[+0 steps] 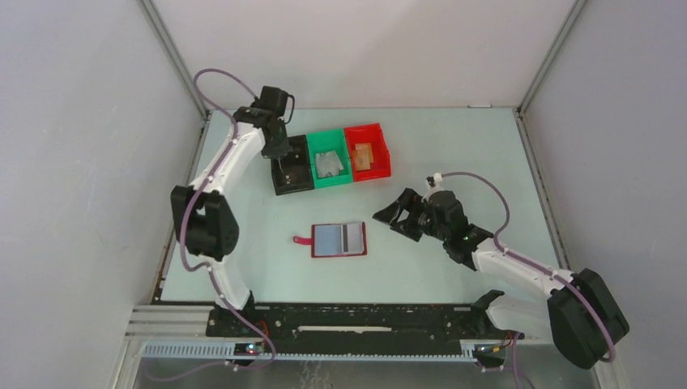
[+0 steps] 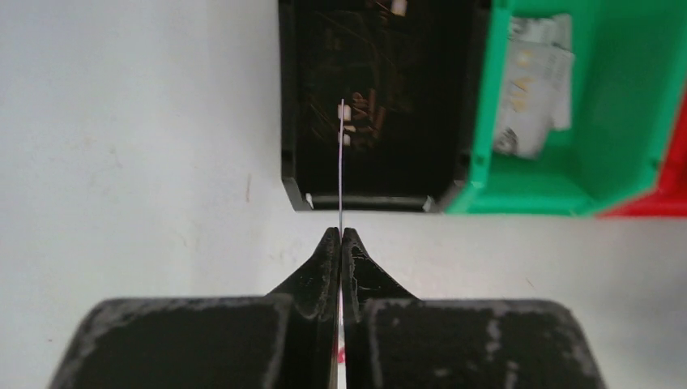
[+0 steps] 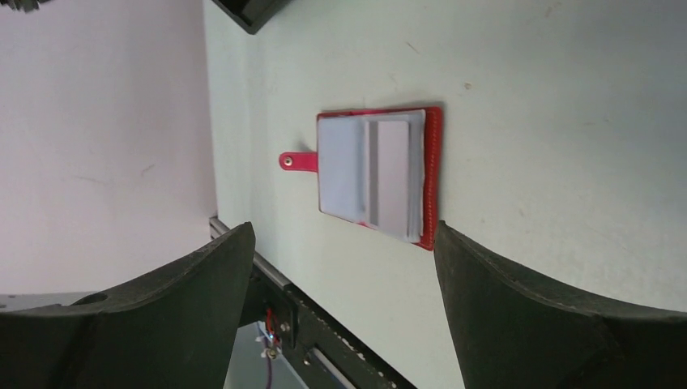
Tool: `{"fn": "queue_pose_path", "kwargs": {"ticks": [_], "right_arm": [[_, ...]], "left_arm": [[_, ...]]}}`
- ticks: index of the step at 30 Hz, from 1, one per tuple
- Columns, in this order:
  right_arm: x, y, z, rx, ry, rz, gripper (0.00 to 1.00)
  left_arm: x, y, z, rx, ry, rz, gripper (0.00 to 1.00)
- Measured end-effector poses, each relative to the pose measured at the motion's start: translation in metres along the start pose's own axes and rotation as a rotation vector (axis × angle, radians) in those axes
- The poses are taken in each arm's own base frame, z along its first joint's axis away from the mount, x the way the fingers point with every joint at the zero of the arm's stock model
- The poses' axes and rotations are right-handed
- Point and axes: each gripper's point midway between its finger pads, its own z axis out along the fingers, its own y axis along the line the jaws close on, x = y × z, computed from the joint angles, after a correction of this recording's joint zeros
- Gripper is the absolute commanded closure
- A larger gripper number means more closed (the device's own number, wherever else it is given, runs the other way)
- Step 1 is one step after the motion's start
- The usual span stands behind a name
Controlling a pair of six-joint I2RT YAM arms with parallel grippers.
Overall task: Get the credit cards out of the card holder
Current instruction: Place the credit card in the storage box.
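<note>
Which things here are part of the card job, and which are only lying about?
Job:
- card holder, lying open
- card pinched in the left gripper
- grey card in the green bin
- tan card in the red bin
- right gripper, open, facing the holder

Just there:
- black bin
- green bin
- red bin

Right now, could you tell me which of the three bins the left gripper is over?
The black bin, leftmost in the row; the green bin and red bin lie further right.
</note>
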Motion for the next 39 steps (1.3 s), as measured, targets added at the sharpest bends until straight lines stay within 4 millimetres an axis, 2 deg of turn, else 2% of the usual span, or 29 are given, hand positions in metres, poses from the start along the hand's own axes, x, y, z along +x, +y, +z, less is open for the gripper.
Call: {"fn": "queue_pose_path", "kwargs": {"ticks": [3,11,14,18,21,23,25,29,35,39], "right_arm": [[0.002,-0.008,-0.004,0.038,0.001,-0.005,0.1],[0.004,-0.019,-0.012,0.089,-0.001,-0.008,0.1],[0.006,-0.023,-0.014,0.104,-0.001,-0.006,0.1],[0.009,-0.029,-0.018,0.122,0.0,-0.003,0.1],[0.01,-0.032,-0.021,0.137,-0.001,-0.001,0.1],[0.009,-0.033,-0.023,0.144,-0.007,-0.001,0.1],[0.009,-0.034,-0.024,0.149,-0.011,-0.001,0.1],[0.009,-0.036,-0.024,0.156,-0.013,0.0,0.1],[0.008,-0.036,-0.025,0.156,-0.017,-0.002,0.1],[0.005,-0.036,-0.03,0.163,-0.037,-0.012,0.09]], "left_arm": [[-0.01,0.006,0.024,-0.092,0.008,0.011,1.0],[-0.037,0.002,0.056,-0.157,-0.027,0.01,1.0],[-0.035,0.0,0.072,-0.174,-0.01,0.017,1.0],[-0.02,0.003,0.097,-0.208,0.042,0.037,1.0],[-0.012,0.004,0.108,-0.221,0.07,0.047,0.97],[-0.008,0.004,0.112,-0.226,0.084,0.057,0.91],[-0.006,0.004,0.114,-0.227,0.091,0.066,0.8],[-0.003,0.002,0.114,-0.224,0.099,0.081,0.68],[0.0,-0.007,0.114,-0.191,0.11,0.1,0.66],[0.004,-0.021,0.113,-0.142,0.118,0.107,0.66]]}}
